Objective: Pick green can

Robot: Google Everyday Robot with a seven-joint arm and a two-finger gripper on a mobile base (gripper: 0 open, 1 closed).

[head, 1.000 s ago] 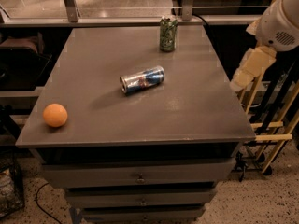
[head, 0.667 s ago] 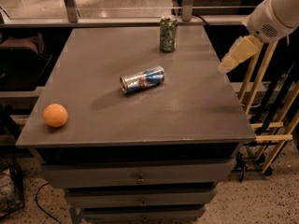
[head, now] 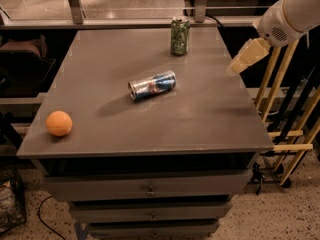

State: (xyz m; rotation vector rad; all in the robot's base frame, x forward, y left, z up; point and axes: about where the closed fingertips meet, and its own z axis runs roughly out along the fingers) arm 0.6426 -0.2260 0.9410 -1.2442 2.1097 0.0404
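Observation:
The green can stands upright near the far edge of the grey table. It is dark green with whitish print and a silver top. My gripper shows as a pale cream shape below the white arm at the right, above the table's right edge. It is to the right of the green can and apart from it, holding nothing that I can see.
A blue-and-silver can lies on its side mid-table. An orange ball sits near the front left corner. Drawers are under the tabletop. Wooden slats lean beside the table's right side.
My arm and gripper have moved left and away from me, from beside the table's right edge to over it, closer to the green can. The objects have not moved.

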